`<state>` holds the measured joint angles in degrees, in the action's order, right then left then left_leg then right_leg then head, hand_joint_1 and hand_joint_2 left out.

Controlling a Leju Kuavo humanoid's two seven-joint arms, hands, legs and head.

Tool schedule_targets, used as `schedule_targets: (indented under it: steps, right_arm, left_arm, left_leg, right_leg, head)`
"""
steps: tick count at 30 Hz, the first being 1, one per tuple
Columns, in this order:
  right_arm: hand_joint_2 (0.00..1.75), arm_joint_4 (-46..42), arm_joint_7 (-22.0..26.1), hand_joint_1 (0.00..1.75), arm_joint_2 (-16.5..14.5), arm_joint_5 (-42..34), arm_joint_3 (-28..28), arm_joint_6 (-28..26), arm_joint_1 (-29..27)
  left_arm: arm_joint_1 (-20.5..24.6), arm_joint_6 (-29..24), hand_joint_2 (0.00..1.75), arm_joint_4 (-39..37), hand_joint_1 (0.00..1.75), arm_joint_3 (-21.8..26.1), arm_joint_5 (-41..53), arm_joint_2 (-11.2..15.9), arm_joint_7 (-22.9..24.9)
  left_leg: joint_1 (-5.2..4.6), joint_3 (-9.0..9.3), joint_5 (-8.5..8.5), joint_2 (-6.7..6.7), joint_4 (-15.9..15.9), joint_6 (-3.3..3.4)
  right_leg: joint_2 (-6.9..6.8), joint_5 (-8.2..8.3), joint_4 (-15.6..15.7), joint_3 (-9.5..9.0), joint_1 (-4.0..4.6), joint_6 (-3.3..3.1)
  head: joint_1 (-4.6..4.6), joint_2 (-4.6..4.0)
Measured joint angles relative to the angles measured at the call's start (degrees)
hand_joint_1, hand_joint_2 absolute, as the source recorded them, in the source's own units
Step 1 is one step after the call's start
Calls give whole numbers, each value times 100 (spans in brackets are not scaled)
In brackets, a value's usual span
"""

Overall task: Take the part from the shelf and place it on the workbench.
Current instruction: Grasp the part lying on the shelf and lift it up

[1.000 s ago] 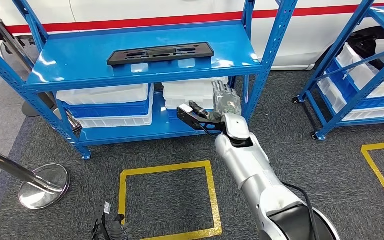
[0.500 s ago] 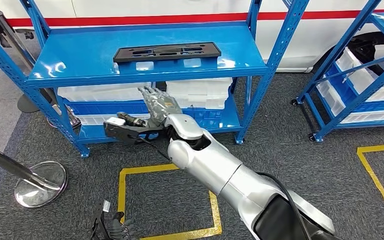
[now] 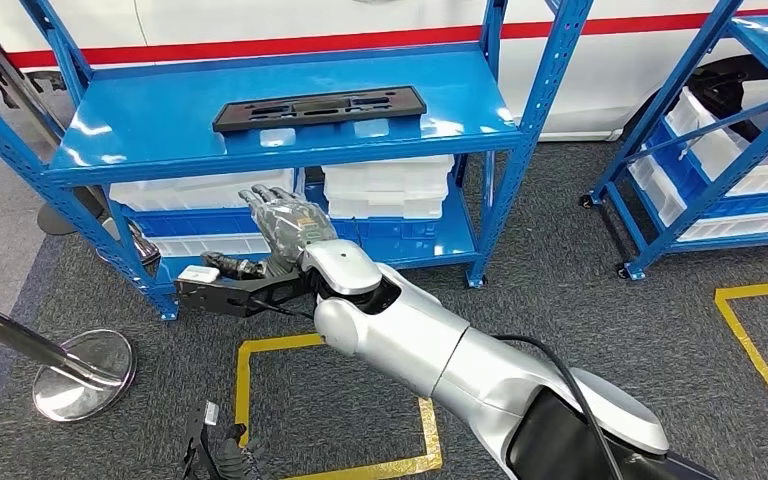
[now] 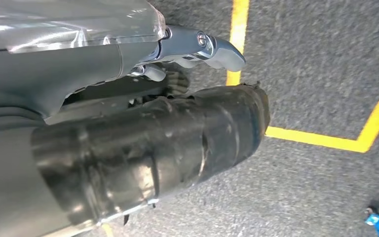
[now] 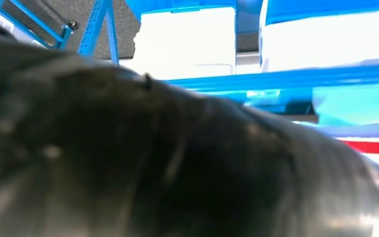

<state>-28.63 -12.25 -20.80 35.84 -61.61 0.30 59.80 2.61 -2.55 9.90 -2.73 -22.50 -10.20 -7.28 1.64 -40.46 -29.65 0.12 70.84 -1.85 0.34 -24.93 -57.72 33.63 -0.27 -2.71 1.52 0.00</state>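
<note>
The part (image 3: 318, 105) is a long flat black plate with cut-outs, lying across the top board of the blue shelf (image 3: 140, 130). My right hand (image 3: 282, 222) hangs in front of the lower level, below the top board and the part's left half, its fingers spread and holding nothing. In the right wrist view this hand (image 5: 153, 163) is a dark blur before blue boards. My left hand (image 3: 222, 458) hangs low at my side over the carpet; in the left wrist view that hand (image 4: 177, 138) shows its thumb apart from the dark fingers, with nothing in it.
White bins (image 3: 390, 185) and blue trays fill the shelf's lower level. A second blue shelf (image 3: 720, 150) with bins stands at the right. A chrome stanchion base (image 3: 80, 372) sits at the left. A yellow taped square (image 3: 250, 400) marks the grey carpet by my feet.
My right arm has swung from the shelf's right post leftward across the lower level. The view has shifted slightly. The part has not moved.
</note>
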Motion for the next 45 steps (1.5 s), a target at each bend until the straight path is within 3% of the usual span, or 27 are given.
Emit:
schedule_targets:
  steps: [1,3,7,9,12,13,14,15,16,18,20,22,24,25,27,29,30,32,33,35,39,41,43,44,45]
  right_arm:
    - [0,-4,-8,0,-1,-57,-70,-2,1]
    - [0,-11,-19,0,-1,-171,-199,-14,12]
    - [0,-6,-19,0,1,-291,-417,-29,26]
    - [0,3,-16,0,2,-311,-494,-35,41]
    - [0,40,-5,0,8,-351,-578,-75,58]
    - [0,64,5,0,14,-365,-605,-96,58]
    - [0,90,16,0,20,-372,-627,-114,56]
    - [0,114,26,0,26,-375,-647,-127,58]
    - [0,133,35,0,30,-377,-663,-136,65]
    - [0,161,45,0,32,-378,-690,-142,91]
    - [0,186,50,0,32,-380,-712,-146,116]
    - [0,208,51,0,33,-382,-729,-153,127]
    - [0,225,52,0,31,-382,-743,-160,138]
    - [0,229,54,0,27,-382,-749,-163,145]
    - [0,243,60,0,21,-382,-764,-164,147]
    - [0,259,63,0,19,-382,-781,-163,132]
    - [0,268,65,0,19,-382,-787,-163,128]
    - [0,278,66,0,18,-382,-791,-164,131]
    - [0,283,66,0,18,-382,-792,-167,138]
    - [0,301,68,0,16,-383,-793,-176,145]
    - [0,344,81,0,17,-384,-794,-209,158]
    - [0,352,86,0,17,-384,-794,-220,172]
    - [0,367,85,0,22,-383,-794,-224,169]
    - [0,376,85,0,26,-382,-794,-225,160]
    - [0,386,84,0,30,-381,-794,-227,153]
  left_arm:
    - [8,-14,0,0,0,-1,1,4,-25]
    - [26,-36,0,0,0,-3,-6,4,-63]
    - [23,-75,0,0,0,-4,-18,0,-113]
    - [31,-105,0,0,0,-3,-20,2,-137]
    - [35,-252,0,0,0,-2,-28,5,-222]
    - [32,-302,0,0,0,-1,-31,8,-244]
    - [29,-328,0,0,0,-1,-32,11,-252]
    - [28,-340,0,0,0,0,-32,14,-255]
    - [27,-345,0,0,0,0,-32,14,-255]
    - [28,-349,0,-1,0,1,-32,-3,-256]
    - [31,-351,0,-2,0,3,-32,-18,-259]
    - [25,-352,0,-2,0,3,-32,-28,-260]
    - [19,-354,0,-2,0,2,-32,-31,-262]
    - [23,-354,0,-2,0,2,-32,-25,-264]
    - [26,-355,0,-3,0,2,-32,-8,-268]
    - [15,-356,0,-4,0,2,-32,10,-268]
    - [9,-357,0,-4,0,2,-32,18,-269]
    - [8,-364,0,-4,0,2,-32,31,-270]
    - [12,-368,0,-5,0,2,-33,30,-270]
    - [20,-376,0,-8,0,2,-34,28,-269]
    - [8,-395,0,-13,0,2,-34,26,-270]
    - [17,-398,0,-13,0,2,-33,26,-272]
    - [22,-403,0,-13,0,2,-28,28,-273]
    - [20,-405,0,-13,0,2,-26,30,-273]
    - [18,-408,0,-13,0,2,-21,32,-273]
  left_leg:
    - [24,179,194,3,-376,-28]
    - [37,476,382,-12,-958,-36]
    - [18,494,369,-39,-1062,124]
    - [22,504,376,-33,-1075,200]
    - [6,512,354,-20,-1079,263]
    - [-6,517,346,-18,-1078,276]
    - [-19,529,338,-20,-1078,283]
    - [-35,549,327,-25,-1078,290]
    - [-51,577,314,-31,-1079,296]
    - [-64,624,289,-36,-1095,292]
    - [-43,631,290,-32,-1131,251]
    - [-39,640,296,-18,-1185,188]
    - [-50,617,222,-4,-1091,139]
    - [-53,528,122,-4,-890,116]
    - [-36,164,-150,-11,-194,69]
    - [-16,-190,-227,-11,324,10]
    - [-3,-235,-104,-10,299,-16]
    - [28,-5,362,0,-348,-64]
    - [30,147,506,2,-688,-75]
    - [27,278,557,-7,-995,-12]
    - [23,284,488,-22,-995,172]
    - [29,320,462,-18,-1007,232]
    - [15,342,432,-15,-1006,272]
    - [6,355,417,-16,-1006,282]
    - [-4,379,398,-20,-1006,289]
  right_leg:
    - [4,-39,-56,7,-15,34]
    - [15,-118,-188,58,-9,114]
    - [22,-153,-268,132,9,212]
    - [6,-286,-452,212,-6,260]
    - [-11,-758,-1472,714,-11,303]
    - [-10,-842,-1798,896,-9,299]
    - [-10,-814,-1925,986,-4,282]
    - [-9,-669,-1819,959,8,247]
    - [-8,-455,-1522,836,27,199]
    - [-10,-83,-742,481,96,40]
    - [-16,17,-307,295,166,-81]
    - [-13,16,-158,229,173,-119]
    - [-17,53,16,94,123,-120]
    - [-22,69,89,19,95,-115]
    - [-29,42,118,-55,84,-111]
    - [-22,-21,84,-93,74,-95]
    - [-14,-63,52,-111,61,-74]
    - [2,-177,-52,-146,24,-6]
    - [11,-243,-129,-138,23,39]
    - [25,-330,-244,-85,42,109]
    - [17,-420,-336,-38,49,194]
    - [2,-633,-771,174,28,249]
    - [-4,-903,-1519,609,10,279]
    - [-5,-932,-1770,790,7,277]
    - [-5,-848,-1840,888,8,263]
  head:
    - [1,0]
    - [5,1]
    - [4,0]
    - [3,0]
    - [1,0]
    - [1,0]
    - [1,0]
    - [1,0]
    - [1,0]
    - [13,0]
    - [22,0]
    - [21,0]
    - [26,1]
    - [27,1]
    - [29,1]
    - [29,0]
    - [29,0]
    - [29,0]
    - [38,0]
    - [51,1]
    - [51,1]
    - [50,1]
    - [51,0]
    - [51,0]
    - [51,0]
